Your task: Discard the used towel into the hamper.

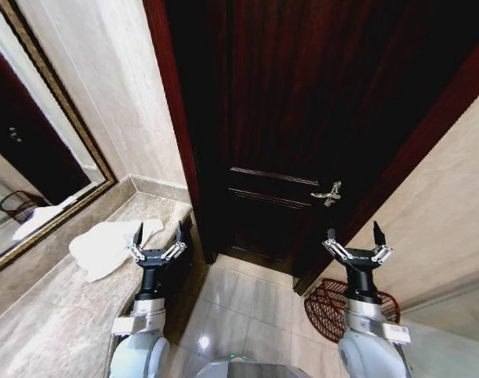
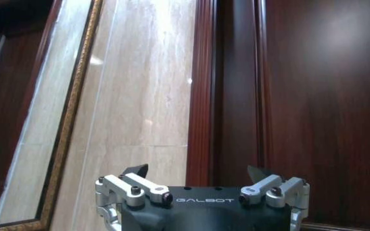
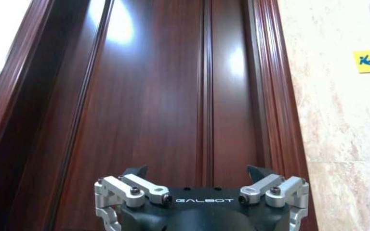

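Nothing is grasped yet: the left gripper [image 1: 157,236] hangs empty, jaws spread, beside the towel [image 1: 105,246] on the worktop [image 1: 42,315]; the right gripper [image 1: 356,240] (also spread) waits above the hamper [image 1: 334,311]. Next, seemingly, a reach onto the towel.

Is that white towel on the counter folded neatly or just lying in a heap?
Lying in a loose heap. The towel sits crumpled on the marble counter, with uneven folds and no squared edges.

Spread right gripper [image 3: 198,174] facing door [image 3: 165,96]
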You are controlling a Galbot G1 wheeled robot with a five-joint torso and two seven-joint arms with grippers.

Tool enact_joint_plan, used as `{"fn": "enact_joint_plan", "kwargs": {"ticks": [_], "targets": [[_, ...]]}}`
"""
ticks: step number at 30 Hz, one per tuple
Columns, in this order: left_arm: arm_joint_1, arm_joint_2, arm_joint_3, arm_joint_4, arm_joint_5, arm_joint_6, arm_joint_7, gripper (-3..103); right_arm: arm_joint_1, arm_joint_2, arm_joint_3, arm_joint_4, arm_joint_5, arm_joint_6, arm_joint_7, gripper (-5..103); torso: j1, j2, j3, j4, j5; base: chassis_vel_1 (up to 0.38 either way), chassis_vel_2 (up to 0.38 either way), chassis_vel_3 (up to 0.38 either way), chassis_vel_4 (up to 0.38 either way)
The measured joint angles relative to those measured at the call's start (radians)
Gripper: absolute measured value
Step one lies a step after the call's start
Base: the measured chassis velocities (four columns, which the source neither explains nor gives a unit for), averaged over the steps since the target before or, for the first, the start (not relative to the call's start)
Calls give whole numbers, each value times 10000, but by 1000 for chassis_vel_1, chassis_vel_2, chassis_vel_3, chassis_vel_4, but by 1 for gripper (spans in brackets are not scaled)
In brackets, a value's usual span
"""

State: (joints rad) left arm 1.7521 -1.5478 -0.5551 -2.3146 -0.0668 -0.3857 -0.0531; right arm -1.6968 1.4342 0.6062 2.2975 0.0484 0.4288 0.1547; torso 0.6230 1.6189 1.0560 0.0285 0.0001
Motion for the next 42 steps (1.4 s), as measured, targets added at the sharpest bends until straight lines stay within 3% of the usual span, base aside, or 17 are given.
{"fn": "enact_joint_plan", "kwargs": {"ticks": [6,16,42], "targets": [[-12,8,-4,0,0,45,-120,100,7,-8,-17,-1,0,-13,0,100,1,-2,0,1,-3,31,19,-24,-33],[-95,-13,-101,-130,-216,827,-1226,100,102,-48,-57,-67,81,52,-7,100,3,-5,0,1,-1,0,0,0,0],[-222,-17,-341,-132,-342,1352,-1718,100,300,-76,-52,-286,110,119,26,100,2,-7,-1,0,-1,5,4,6,3]]}}
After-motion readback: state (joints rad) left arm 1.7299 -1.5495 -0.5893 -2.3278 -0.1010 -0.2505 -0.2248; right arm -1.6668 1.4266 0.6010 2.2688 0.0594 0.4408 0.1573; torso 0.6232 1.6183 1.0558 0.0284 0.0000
